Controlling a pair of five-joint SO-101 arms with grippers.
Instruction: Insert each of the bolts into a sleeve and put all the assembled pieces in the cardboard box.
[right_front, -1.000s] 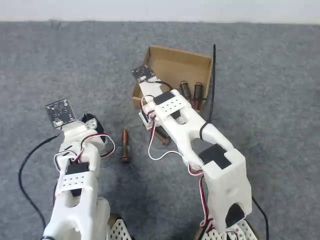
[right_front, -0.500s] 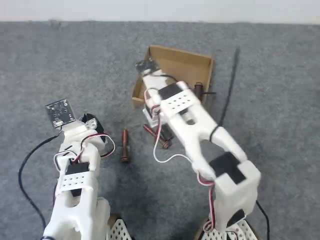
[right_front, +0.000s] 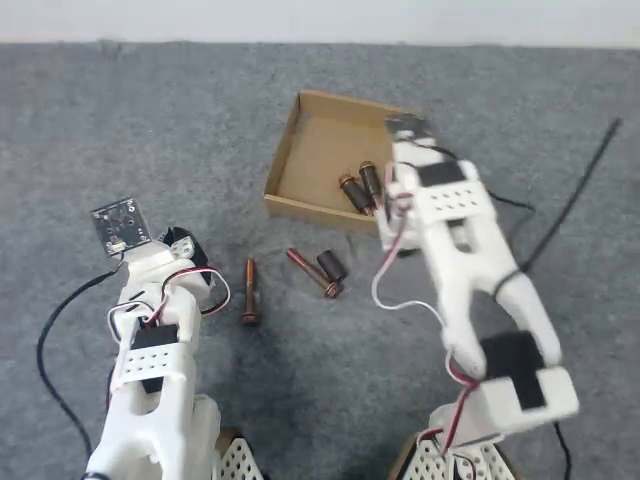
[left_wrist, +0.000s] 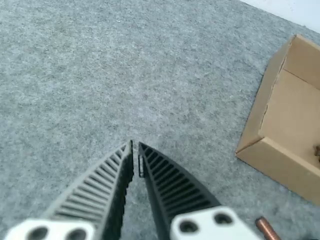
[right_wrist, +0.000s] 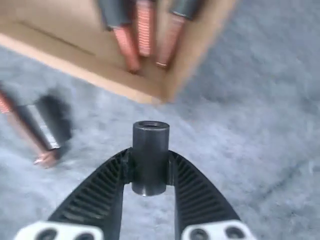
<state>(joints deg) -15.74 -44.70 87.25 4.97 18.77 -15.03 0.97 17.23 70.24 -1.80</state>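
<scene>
Sleeve is pinched level in the right claw, near the cardboard box. Left claw is pressed together. Next move, probably: mate the sleeve with a loose bolt on the bench.

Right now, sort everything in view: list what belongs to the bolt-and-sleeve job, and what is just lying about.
Job:
cardboard box
assembled pieces inside it
sleeve in the right arm's fingers
loose sleeve
bolt beside it
bolt nearer the left arm

Lying about:
grey carpet
black cable beside the right arm
</scene>
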